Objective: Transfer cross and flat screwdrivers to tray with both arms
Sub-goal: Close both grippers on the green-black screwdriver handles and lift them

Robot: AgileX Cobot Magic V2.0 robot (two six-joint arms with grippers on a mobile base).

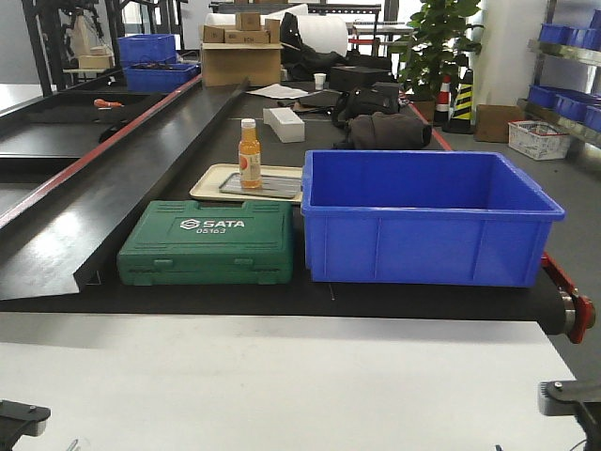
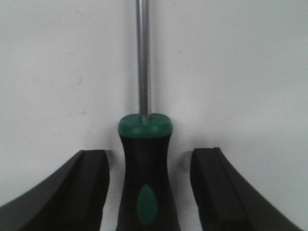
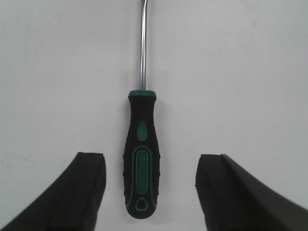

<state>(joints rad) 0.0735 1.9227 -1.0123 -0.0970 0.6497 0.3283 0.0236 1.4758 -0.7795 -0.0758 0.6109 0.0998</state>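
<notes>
I'm holding my left gripper (image 2: pixel 149 161) low, jaws apart, straddling the left screwdriver (image 2: pixel 144 130) lying on the white desk (image 2: pixel 240 72). My right gripper (image 3: pixel 151 161), jaws spread too, is flanking the right screwdriver (image 3: pixel 140 130). Both tips are running off-frame: cross or flat, I can't tell.

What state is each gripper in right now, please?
Left gripper: open, astride a screwdriver, not touching it.
Right gripper: open, astride the other screwdriver, gaps on both sides.
</notes>
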